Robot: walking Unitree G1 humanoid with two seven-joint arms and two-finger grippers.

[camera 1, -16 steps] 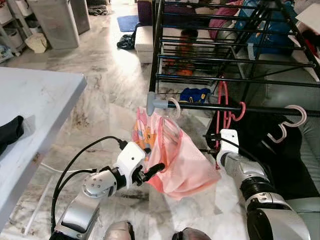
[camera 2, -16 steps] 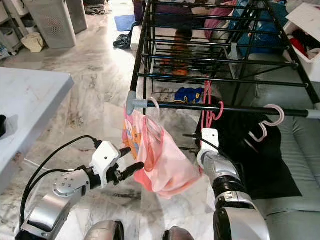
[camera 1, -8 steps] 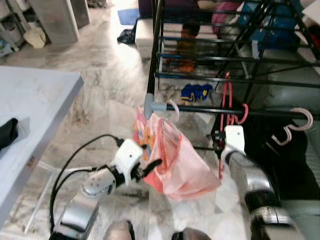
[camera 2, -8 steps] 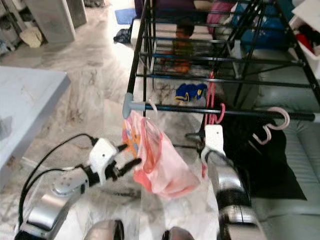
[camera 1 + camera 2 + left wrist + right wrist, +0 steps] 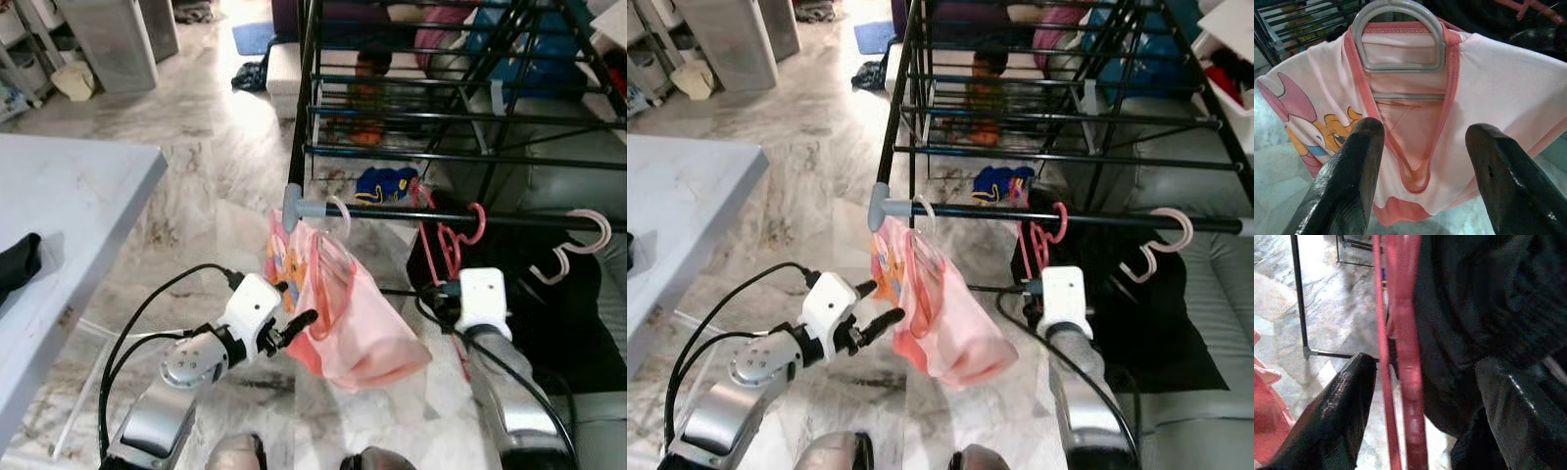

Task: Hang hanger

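Note:
A pink child's garment [image 5: 358, 323] hangs on a grey hanger [image 5: 1400, 34] hooked over the front rail [image 5: 392, 212] of a black drying rack. My left gripper [image 5: 299, 304] is open just left of the garment, its fingers [image 5: 1347, 186] apart and clear of the cloth. A red hanger [image 5: 443, 235] is hooked on the same rail further right and hangs tilted. My right gripper [image 5: 1425, 396] is open with the red hanger's [image 5: 1410, 357] bars between its fingers. The white wrist housing [image 5: 482, 294] hides those fingers in the eye views.
A black garment [image 5: 549, 304] hangs under the rail to the right, with one pale pink hook [image 5: 578, 235] on the rail above it. A grey table [image 5: 69, 196] holding a dark cloth [image 5: 20, 259] stands on the left. A blue item [image 5: 382, 183] lies on the marble floor.
My right arm has moved up, and the red hanger now hangs tilted. The left gripper stays open beside the pink garment.

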